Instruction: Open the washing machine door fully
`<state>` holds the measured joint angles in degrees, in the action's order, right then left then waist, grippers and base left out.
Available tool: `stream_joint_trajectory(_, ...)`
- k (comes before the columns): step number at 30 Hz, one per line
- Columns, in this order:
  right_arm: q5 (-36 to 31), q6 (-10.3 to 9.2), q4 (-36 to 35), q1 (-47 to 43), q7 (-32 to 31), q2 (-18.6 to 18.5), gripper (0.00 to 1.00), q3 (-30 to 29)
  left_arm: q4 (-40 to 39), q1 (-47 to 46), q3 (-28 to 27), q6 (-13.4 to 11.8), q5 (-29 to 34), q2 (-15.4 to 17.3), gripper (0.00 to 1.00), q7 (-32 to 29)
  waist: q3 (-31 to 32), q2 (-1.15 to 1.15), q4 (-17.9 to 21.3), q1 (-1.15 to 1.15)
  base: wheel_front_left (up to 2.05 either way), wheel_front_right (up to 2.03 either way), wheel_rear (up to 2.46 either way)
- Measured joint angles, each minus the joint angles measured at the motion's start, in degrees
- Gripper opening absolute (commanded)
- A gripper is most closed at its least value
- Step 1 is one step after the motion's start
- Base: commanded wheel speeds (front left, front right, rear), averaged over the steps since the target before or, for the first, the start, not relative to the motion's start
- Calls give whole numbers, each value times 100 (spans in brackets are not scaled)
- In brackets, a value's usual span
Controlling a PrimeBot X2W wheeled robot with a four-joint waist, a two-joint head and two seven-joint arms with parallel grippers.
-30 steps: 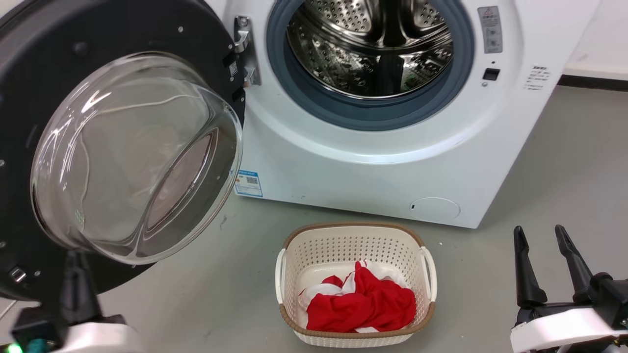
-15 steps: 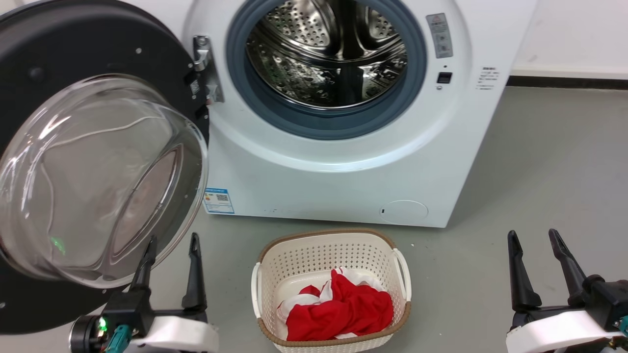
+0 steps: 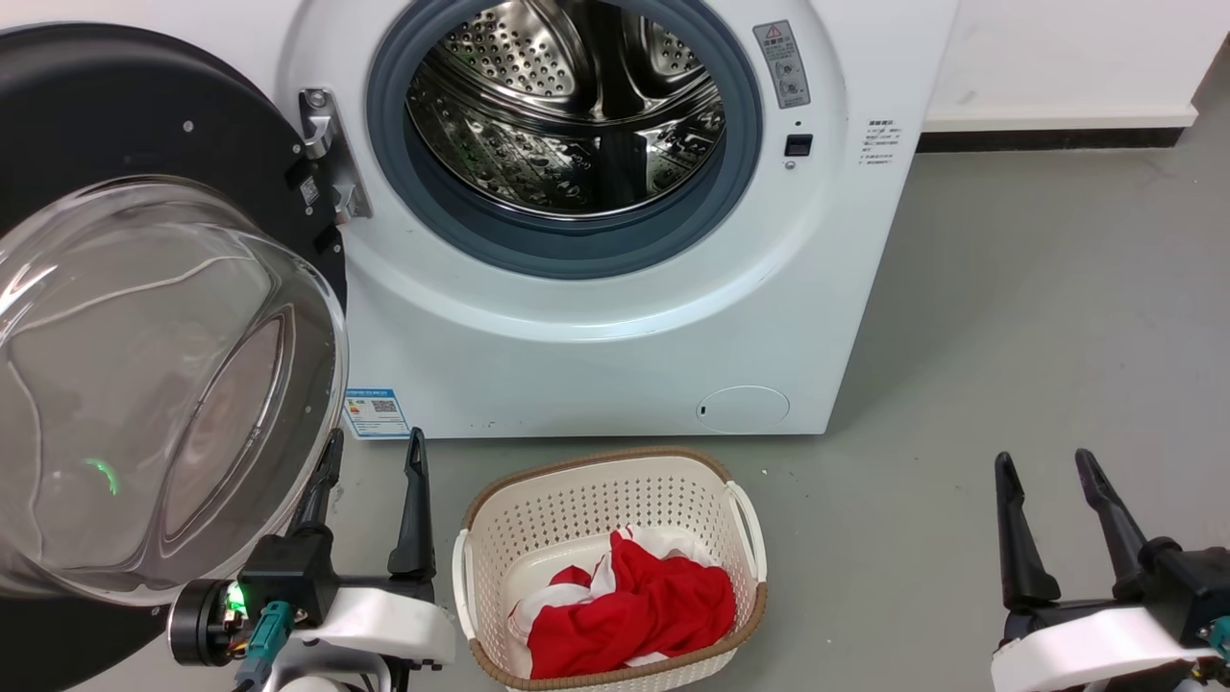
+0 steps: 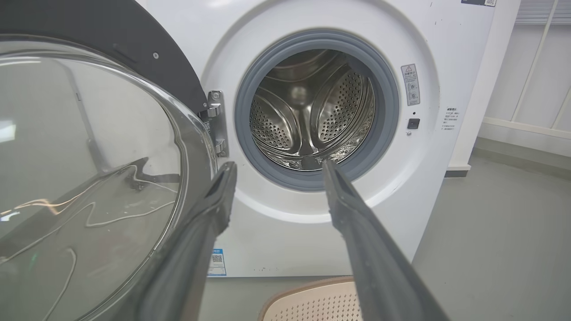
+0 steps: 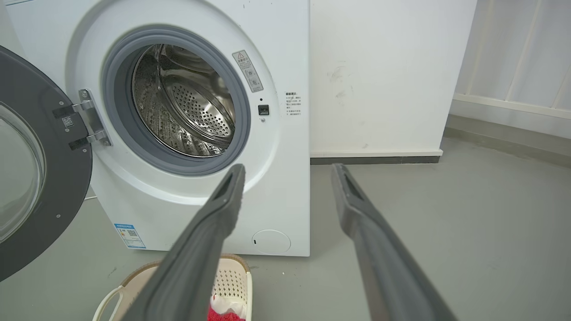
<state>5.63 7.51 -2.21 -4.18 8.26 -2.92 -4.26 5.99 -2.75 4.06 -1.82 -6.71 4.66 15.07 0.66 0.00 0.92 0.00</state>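
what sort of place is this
Most likely a laundry room or a test corner set up as one: a white front-loading washer with its door open, and a basket of red and white laundry on a bare grey floor.

Cream laundry basket (image 3: pixel 740 538) with red-and-white cloth (image 3: pixel 634 615) on grey floor (image 3: pixel 1038 317)

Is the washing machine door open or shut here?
Open. The door stands swung out to the left on its hinge, leaving the drum mouth fully exposed.

Left tool (image 3: pixel 375 438) and right tool (image 3: pixel 1045 458) both spread wide, empty.
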Motion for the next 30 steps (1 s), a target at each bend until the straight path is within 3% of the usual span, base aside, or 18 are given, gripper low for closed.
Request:
stream_joint_trajectory(22,91,0,124,13,81,0,100,94,145,0,-68,-5,144,-60,100,0,-14,0,7,0,0,0,0)
stream_joint_trajectory(23,96,0,132,10,82,1,0,98,154,4,-71,12,149,-63,0,0,-15,0,5,0,0,0,0)
stream_joint_trajectory(30,527,0,367,-79,19,2,0,116,414,121,-148,59,-272,-91,0,-181,-18,0,1,0,0,0,0)
